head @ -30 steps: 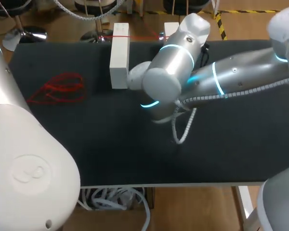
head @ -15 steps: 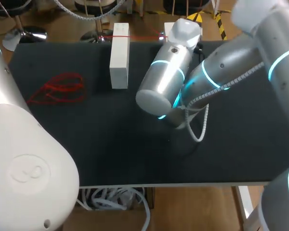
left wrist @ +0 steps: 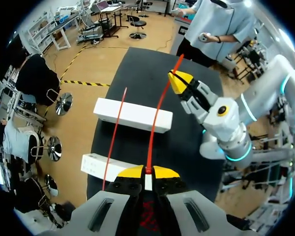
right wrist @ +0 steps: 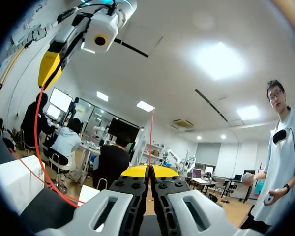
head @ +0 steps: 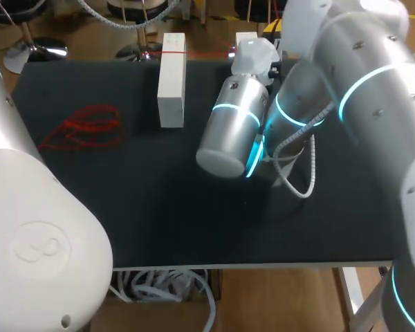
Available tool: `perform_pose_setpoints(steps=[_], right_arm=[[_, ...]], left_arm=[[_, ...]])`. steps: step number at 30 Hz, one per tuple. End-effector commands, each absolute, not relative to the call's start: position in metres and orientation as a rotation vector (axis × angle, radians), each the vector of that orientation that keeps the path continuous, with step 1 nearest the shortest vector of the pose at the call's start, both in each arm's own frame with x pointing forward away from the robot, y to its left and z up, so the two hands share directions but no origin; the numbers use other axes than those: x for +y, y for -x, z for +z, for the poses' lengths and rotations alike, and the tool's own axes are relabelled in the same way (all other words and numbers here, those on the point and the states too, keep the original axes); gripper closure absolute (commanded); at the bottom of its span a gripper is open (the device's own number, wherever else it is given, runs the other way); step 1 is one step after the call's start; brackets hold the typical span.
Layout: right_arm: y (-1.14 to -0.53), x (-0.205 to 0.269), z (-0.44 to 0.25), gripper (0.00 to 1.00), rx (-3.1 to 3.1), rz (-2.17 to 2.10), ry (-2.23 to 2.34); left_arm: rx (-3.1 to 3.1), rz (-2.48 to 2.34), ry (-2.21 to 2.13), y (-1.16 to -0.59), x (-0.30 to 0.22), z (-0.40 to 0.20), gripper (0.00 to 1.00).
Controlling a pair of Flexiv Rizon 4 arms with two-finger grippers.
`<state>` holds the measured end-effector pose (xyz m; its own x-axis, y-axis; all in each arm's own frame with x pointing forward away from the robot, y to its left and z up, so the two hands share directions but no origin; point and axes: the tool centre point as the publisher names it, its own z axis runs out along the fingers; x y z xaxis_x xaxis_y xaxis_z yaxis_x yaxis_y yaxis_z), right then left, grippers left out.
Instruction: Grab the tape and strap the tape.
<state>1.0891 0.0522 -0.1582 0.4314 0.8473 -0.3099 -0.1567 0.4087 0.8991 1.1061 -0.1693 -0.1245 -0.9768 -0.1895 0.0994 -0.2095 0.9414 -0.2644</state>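
Left fingers [left wrist: 142,172] pressed together, pinching the red tape [left wrist: 157,110]; right fingers [right wrist: 148,171] pinch its other end. The tape stretches between them over the far white box [left wrist: 132,114] and near white box [left wrist: 101,166], both closed, on the bench [head: 124,207].

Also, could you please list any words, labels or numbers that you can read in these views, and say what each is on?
None can be read.
One white box carries faint grey print at one end, too small and blurred to read.
The red tape shows no print.
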Motion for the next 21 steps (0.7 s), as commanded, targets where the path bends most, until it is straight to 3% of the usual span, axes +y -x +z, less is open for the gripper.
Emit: perform_pose_setpoints(steps=[1, 11, 21], right_arm=[[-1.091, 0.055, -0.165, 1.00, 0.843, 0.788, -0.837], [-1.091, 0.055, -0.165, 1.00, 0.843, 0.788, -0.837], [-1.090, 0.069, -0.149, 1.00, 1.094, 0.384, -0.814]], left_arm=[[-3.022, 0.415, -0.312, -1.107, -0.170, -0.123, 1.00], [-3.022, 0.415, -0.312, -1.107, -0.170, -0.123, 1.00], [-3.022, 0.415, -0.312, -1.107, -0.170, -0.123, 1.00]])
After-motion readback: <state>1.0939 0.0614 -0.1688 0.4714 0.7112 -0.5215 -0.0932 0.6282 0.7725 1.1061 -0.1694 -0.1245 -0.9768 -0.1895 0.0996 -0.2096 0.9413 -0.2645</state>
